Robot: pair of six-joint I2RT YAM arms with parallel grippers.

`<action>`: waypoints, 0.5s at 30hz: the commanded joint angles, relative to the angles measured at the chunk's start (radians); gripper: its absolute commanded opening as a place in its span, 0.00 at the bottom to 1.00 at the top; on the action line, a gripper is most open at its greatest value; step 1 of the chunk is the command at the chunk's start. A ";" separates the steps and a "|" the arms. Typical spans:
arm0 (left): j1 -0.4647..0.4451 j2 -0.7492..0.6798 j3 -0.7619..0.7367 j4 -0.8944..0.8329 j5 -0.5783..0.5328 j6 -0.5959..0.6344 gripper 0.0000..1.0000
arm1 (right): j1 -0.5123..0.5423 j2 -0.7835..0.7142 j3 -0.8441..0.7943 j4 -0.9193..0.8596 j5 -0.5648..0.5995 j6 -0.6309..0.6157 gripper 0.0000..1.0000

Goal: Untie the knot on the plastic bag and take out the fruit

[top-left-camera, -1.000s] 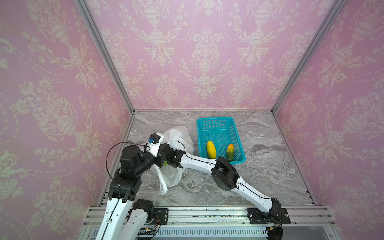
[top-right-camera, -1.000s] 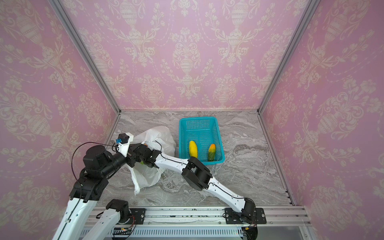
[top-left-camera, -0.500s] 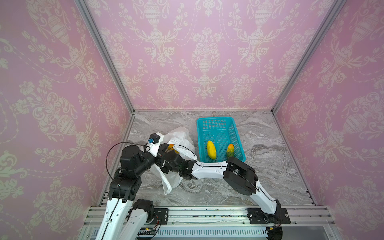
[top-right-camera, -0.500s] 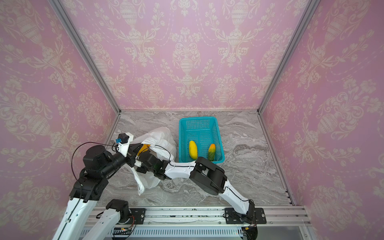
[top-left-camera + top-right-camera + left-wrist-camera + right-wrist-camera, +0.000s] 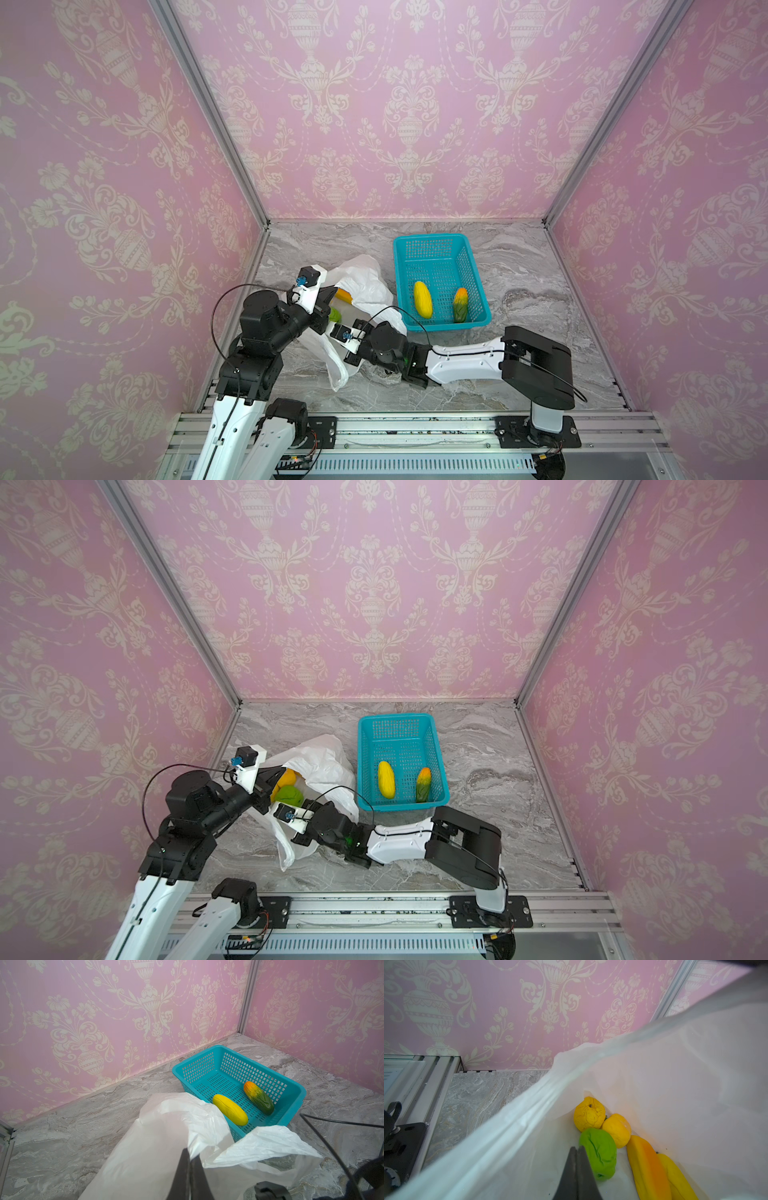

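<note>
Right wrist view: the right tool [image 5: 576,1149], pressed together and empty, sits inside the open plastic bag [image 5: 685,1084], its tip just beside the green fruit [image 5: 600,1153], other fruit [image 5: 589,1113] just beyond. The left tool [image 5: 190,1153], also pressed together, pinches the bag's rim. Closed like this, the right tool could shove fruit deeper or snag the thin plastic out of that pinch.
</note>
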 commanded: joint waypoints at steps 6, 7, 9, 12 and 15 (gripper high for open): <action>0.007 -0.011 0.000 0.012 0.024 -0.018 0.00 | 0.022 -0.155 -0.192 0.136 0.031 0.050 0.00; 0.007 -0.011 0.000 0.012 0.025 -0.018 0.00 | 0.022 -0.163 -0.203 0.143 0.030 0.051 0.00; 0.007 -0.012 -0.001 0.012 0.027 -0.019 0.00 | 0.022 -0.173 -0.206 0.142 0.027 0.058 0.00; 0.007 -0.013 -0.001 0.011 0.023 -0.019 0.00 | 0.022 -0.180 -0.206 0.135 0.020 0.077 0.00; 0.007 -0.013 -0.001 0.012 0.025 -0.018 0.00 | 0.023 -0.188 -0.213 0.140 0.010 0.089 0.00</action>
